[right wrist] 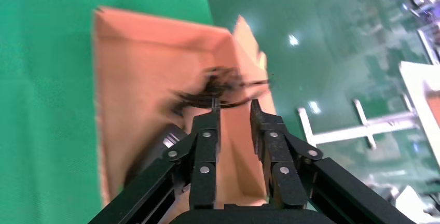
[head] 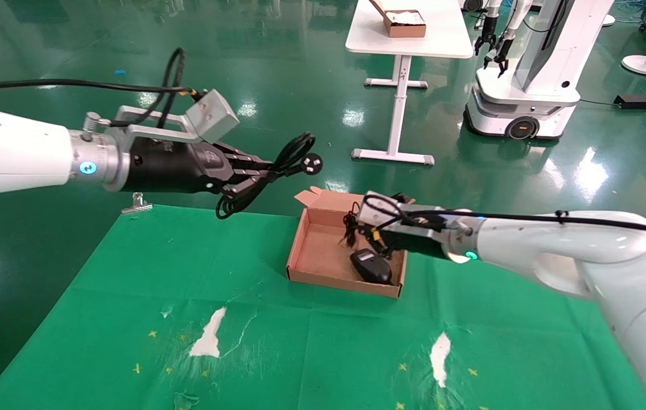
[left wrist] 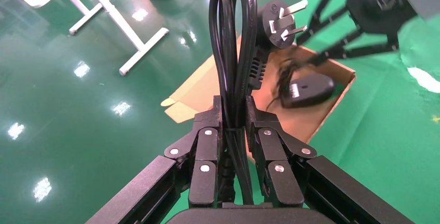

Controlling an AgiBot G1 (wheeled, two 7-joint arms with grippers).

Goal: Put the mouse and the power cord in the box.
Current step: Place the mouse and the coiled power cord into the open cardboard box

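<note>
1. Left gripper (head: 263, 173): clenched on the power cord (head: 277, 165). In the left wrist view the fingers (left wrist: 207, 146) pinch a bundle of thick black loops between them, and the pronged plug (left wrist: 278, 21) stands just beyond the fingertips.
2. Left gripper position: raised above the far edge of the green cloth (head: 129, 296), to the left of the box (head: 323, 250) and apart from it. The cord loops hang free below and beyond the fingers; nothing of the cord touches the cloth.
3. Right gripper (right wrist: 233, 112): released. The right wrist view shows a clear gap between the two fingers (right wrist: 206, 136), with nothing clamped in it.
4. Right gripper position: over the right-hand part of the box, reaching in from the right side, above the box floor.
5. Mouse (head: 371, 266): lying inside the box, on its floor, at the near right corner, against the right wall. Its thin cable (head: 351, 226) is bunched just beyond it, also inside the box and close to the right gripper's fingertips; whether it touches them cannot be told.
6. Box: open, sitting on the far middle of the green cloth, its lid flap (head: 314, 197) folded outward at the far side.
7. Surroundings: a metal clip (head: 136, 204) sits at the far left edge of the cloth. A white table (head: 408, 34) and another robot (head: 527, 85) stand well apart on the green floor behind.
</note>
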